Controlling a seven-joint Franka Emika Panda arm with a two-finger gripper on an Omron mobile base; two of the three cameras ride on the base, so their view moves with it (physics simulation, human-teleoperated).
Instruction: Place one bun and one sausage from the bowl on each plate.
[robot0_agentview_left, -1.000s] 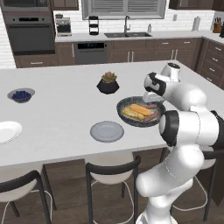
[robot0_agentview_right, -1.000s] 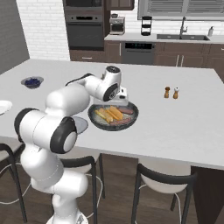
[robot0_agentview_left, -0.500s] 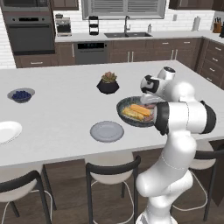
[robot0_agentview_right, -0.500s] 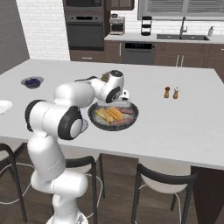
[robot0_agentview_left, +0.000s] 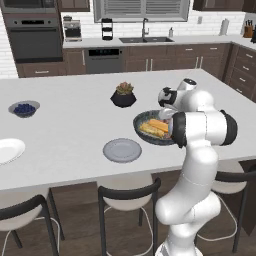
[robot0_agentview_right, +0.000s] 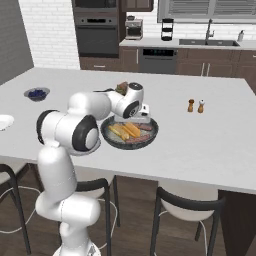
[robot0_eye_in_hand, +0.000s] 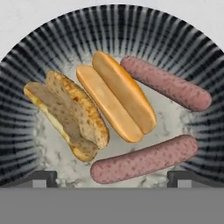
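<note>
We've got the gripper hanging jaws wide apart right over the bowl, lined up on the near sausage.

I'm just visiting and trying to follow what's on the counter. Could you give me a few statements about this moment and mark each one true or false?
1. The bowl holds two buns and two sausages. True.
2. The grey plate already has a bun on it. False: it is bare.
3. The gripper hangs open over the bowl, holding nothing. True.
4. The white plate sits right beside the bowl. False: it lies far off at the counter's left end.
5. The small bowl of blueberries stands on the counter. True.
</note>
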